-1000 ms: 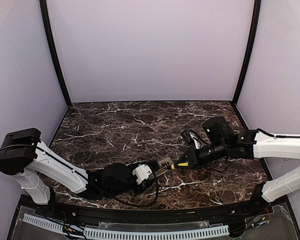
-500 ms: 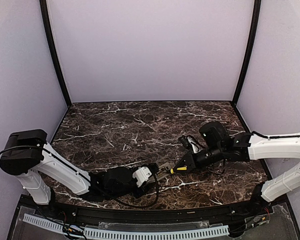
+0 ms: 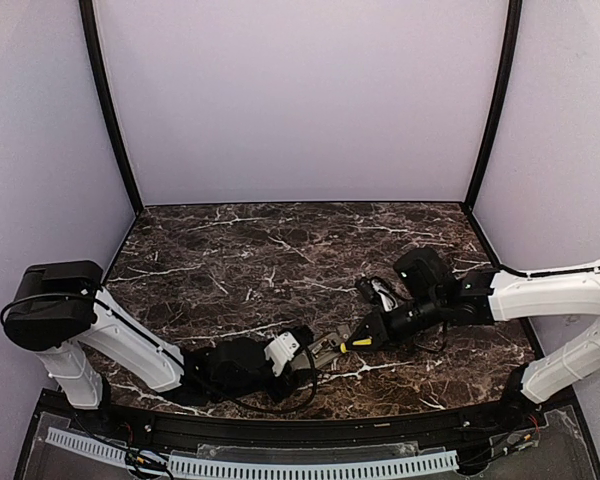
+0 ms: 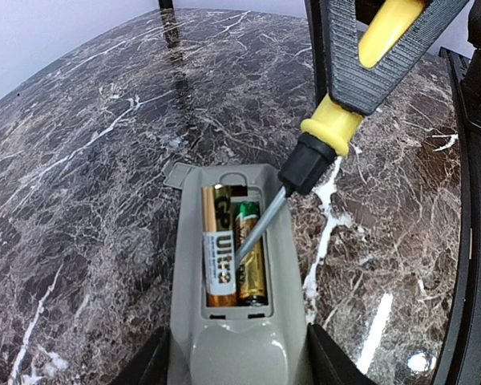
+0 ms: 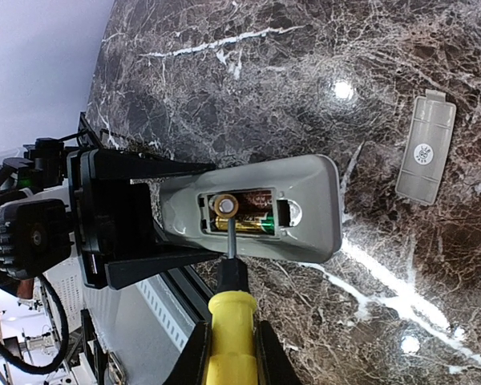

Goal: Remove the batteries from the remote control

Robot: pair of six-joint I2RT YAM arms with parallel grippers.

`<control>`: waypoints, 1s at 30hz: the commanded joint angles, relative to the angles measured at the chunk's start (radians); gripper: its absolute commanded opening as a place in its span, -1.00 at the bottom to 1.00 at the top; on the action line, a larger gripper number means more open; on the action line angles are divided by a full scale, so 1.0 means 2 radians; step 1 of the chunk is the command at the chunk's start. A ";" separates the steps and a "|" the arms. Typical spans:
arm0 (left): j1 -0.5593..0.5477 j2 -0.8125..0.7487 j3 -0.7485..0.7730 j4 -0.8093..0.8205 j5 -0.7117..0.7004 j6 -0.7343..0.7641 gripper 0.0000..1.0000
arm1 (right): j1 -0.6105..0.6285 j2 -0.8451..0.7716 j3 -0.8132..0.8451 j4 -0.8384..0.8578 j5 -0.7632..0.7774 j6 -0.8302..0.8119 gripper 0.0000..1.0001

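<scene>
- Left gripper (image 4: 239,373) is gripping remote (image 4: 242,341); right gripper (image 5: 228,357) is clamping screwdriver (image 4: 330,128).
- Tip is touching batteries (image 4: 222,257); levering upward slowly, remote steady, seems best to avoid slipping.

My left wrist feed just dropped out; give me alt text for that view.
The metal tip of a yellow-handled screwdriver reaches in between two gold cylindrical batteries in the open bay of a flat grey-beige plastic remote control, which the left gripper clamps from both sides. The right gripper grips the handle.
</scene>
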 commanded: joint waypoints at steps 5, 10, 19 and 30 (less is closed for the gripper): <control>-0.001 0.008 0.002 0.052 0.040 -0.063 -0.99 | 0.003 0.022 0.013 -0.040 0.000 -0.005 -1.00; 0.010 0.023 0.009 0.051 0.070 -0.105 -0.99 | 0.002 0.026 0.022 -0.045 -0.003 -0.007 -1.00; 0.052 0.059 -0.005 0.120 0.161 -0.179 -0.99 | 0.004 0.047 0.046 -0.052 -0.015 -0.012 -1.00; 0.059 0.065 -0.008 0.121 0.164 -0.189 -0.99 | 0.006 0.047 0.075 -0.071 -0.027 -0.007 -1.00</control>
